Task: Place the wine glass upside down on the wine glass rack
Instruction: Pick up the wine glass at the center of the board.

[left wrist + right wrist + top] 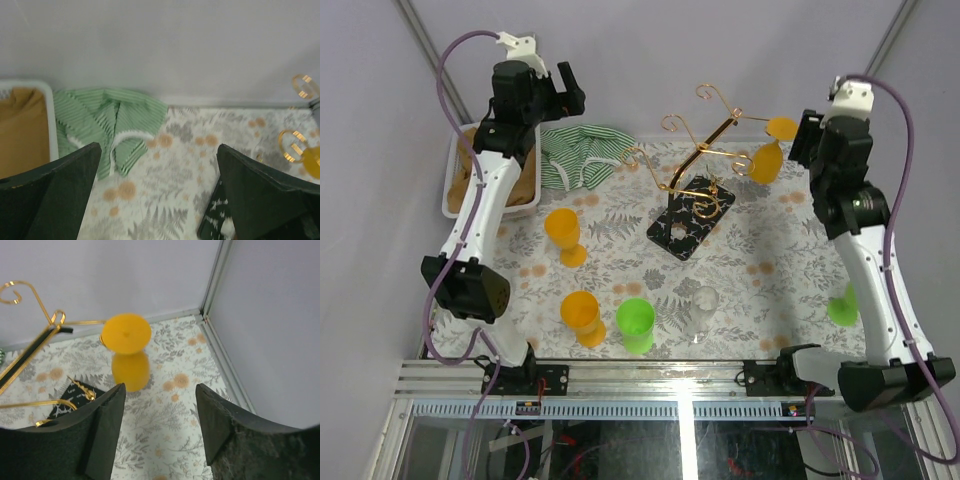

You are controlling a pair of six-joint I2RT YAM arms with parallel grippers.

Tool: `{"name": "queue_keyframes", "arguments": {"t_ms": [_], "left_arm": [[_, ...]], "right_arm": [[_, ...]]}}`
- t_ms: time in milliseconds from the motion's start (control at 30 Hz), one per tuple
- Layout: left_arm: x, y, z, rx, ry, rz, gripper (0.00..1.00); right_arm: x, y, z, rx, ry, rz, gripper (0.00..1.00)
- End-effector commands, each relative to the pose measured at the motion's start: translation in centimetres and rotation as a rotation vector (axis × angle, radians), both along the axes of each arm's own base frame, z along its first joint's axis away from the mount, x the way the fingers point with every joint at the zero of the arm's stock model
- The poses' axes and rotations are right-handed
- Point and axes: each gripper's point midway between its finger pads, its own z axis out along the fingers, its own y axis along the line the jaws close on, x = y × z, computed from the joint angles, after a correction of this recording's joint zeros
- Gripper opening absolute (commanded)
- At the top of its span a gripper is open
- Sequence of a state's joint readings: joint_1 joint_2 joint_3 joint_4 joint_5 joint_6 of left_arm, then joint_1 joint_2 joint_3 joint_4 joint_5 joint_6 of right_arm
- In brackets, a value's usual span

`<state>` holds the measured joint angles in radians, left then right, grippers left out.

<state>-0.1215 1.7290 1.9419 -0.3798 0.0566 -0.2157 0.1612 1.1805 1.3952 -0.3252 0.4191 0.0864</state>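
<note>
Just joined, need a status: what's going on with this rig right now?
An orange wine glass hangs upside down from a right-hand hook of the gold wine glass rack. The right claw faces it, open, with nothing between its fingers and clear of the glass. The left claw hovers open and empty over the back left, near a striped green cloth. Other glasses stand on the table, not yet hung.

I see my left gripper (159,150) spread wide above the floral tablecloth (175,170). A green striped cloth (110,120) lies by the back wall, just beside a white bin (50,120); the gold rack (292,145) and an orange glass (314,162) sit at the right edge
</note>
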Motion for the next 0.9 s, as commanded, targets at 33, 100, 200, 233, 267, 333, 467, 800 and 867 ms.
{"name": "queue_keyframes", "arguments": {"t_ms": [33, 100, 200, 233, 267, 333, 467, 800, 867], "left_arm": [[-3.9, 1.1, -8.5, 0.055, 0.33, 0.015, 1.0], [-5.8, 0.9, -10.2, 0.056, 0.383, 0.007, 1.0], [-8.7, 0.6, -12.7, 0.068, 0.475, -0.012, 1.0], [-9.5, 0.5, -13.2, 0.076, 0.501, -0.013, 1.0], [-10.5, 0.4, -13.8, 0.086, 0.529, -0.014, 1.0], [-11.8, 0.6, -14.2, 0.096, 0.549, -0.004, 1.0], [-13.8, 1.9, -14.0, 0.117, 0.562, 0.056, 1.0], [-16.5, 4.6, -16.6, 0.189, 0.672, 0.174, 1.0], [-16.7, 4.6, -17.8, 0.196, 0.703, 0.177, 1.0]], "right_arm": [[0.7, 0.4, 3.0, 0.002, 0.079, 0.007, 0.68], [1.3, 0.9, 4.1, 0.008, 0.054, 0.029, 0.7], [2.0, 1.3, 4.5, 0.006, 0.038, 0.053, 0.78], [2.1, 1.5, 4.4, 0.005, 0.043, 0.06, 0.79], [2.3, 1.6, 4.3, 0.003, 0.05, 0.066, 0.82], [2.6, 2.0, 3.8, 0.006, 0.067, 0.089, 0.85], [3.3, 3.5, 2.7, 0.029, 0.094, 0.163, 0.87], [3.5, 4.8, 1.8, 0.068, 0.092, 0.221, 0.87], [3.3, 4.7, 1.7, 0.063, 0.093, 0.217, 0.87]]}}
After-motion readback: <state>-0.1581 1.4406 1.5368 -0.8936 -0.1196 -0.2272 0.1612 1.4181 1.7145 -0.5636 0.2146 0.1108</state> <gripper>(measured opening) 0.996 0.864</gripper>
